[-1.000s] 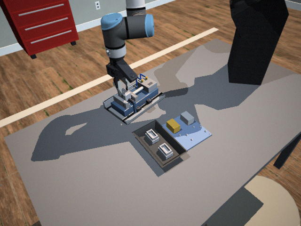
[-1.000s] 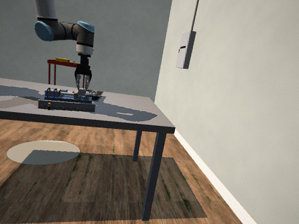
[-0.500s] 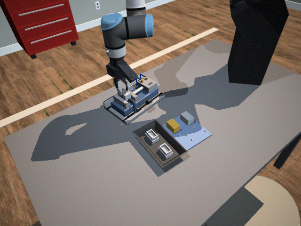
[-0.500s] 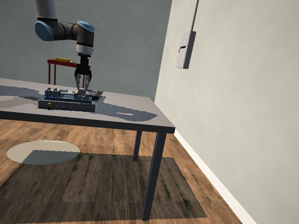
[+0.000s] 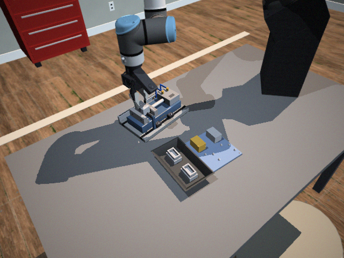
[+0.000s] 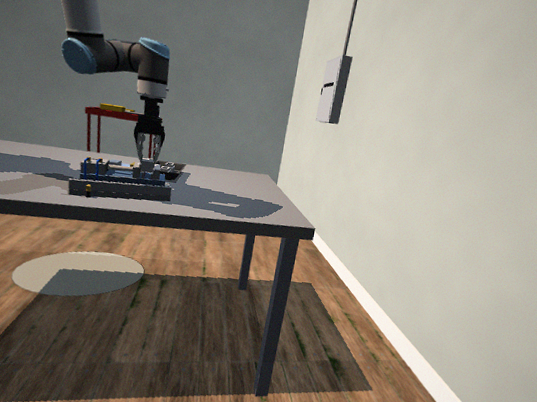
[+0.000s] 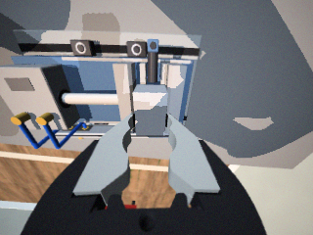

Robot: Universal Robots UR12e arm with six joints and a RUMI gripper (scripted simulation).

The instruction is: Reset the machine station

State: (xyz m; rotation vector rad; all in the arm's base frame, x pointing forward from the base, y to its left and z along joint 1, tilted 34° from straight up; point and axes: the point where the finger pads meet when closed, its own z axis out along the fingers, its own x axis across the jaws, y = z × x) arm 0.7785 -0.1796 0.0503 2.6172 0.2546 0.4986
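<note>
Aluminum blank gripped by hand, underside hidden

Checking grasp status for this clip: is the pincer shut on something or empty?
Shut on a gray blank: the pincer clamps it between its fingers over the vise.

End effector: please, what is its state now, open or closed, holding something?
End effector: closed on a gray aluminum blank, over the vise.

On the table, the vise sits at ten o'clock from the outfeed tray. The infeed plate lies just beside the tray at two o'clock, carrying a brass blank and an aluminum blank.
</note>
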